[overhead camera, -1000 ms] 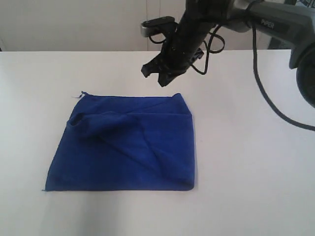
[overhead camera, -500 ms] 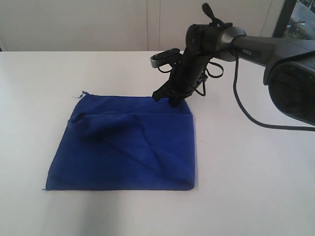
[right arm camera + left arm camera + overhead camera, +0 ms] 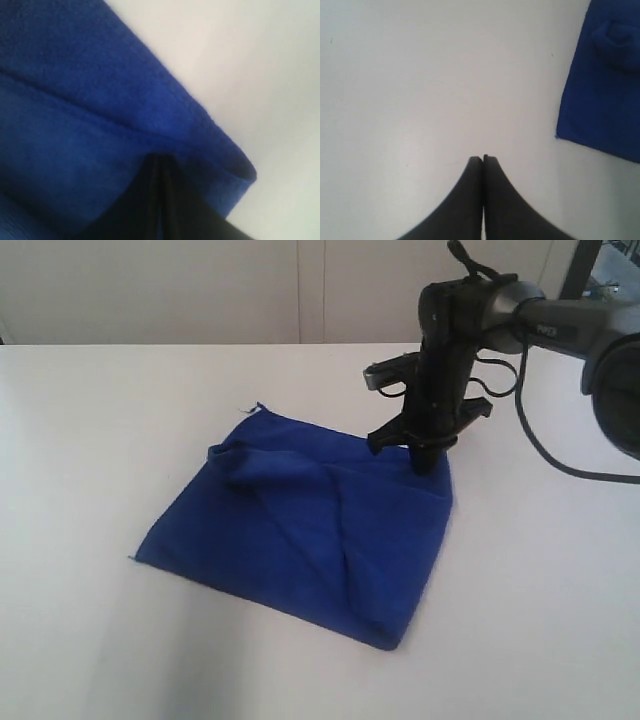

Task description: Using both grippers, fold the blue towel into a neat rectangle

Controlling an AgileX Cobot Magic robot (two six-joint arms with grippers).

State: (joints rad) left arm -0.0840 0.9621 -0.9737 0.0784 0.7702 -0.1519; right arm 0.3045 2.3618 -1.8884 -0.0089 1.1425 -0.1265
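The blue towel (image 3: 310,530) lies folded and skewed on the white table (image 3: 90,440), with a raised wrinkle near its far left corner and a small loose thread (image 3: 250,409) there. My right gripper (image 3: 425,462) is shut, and its tips press down on the towel's far right corner. In the right wrist view the closed fingers (image 3: 160,156) touch the blue towel (image 3: 75,100) next to its folded edge. My left gripper (image 3: 483,158) is shut and empty over bare table, with the towel (image 3: 607,95) off to one side. It does not show in the exterior view.
The right arm (image 3: 560,320) and its black cables reach in from the back right. A pale wall (image 3: 200,290) runs behind the table's far edge. White tabletop surrounds the towel on all sides.
My right gripper came down onto the towel's far right corner and moved right. The towel slid and turned with it, so its right side now sits farther right and the cloth lies skewed.
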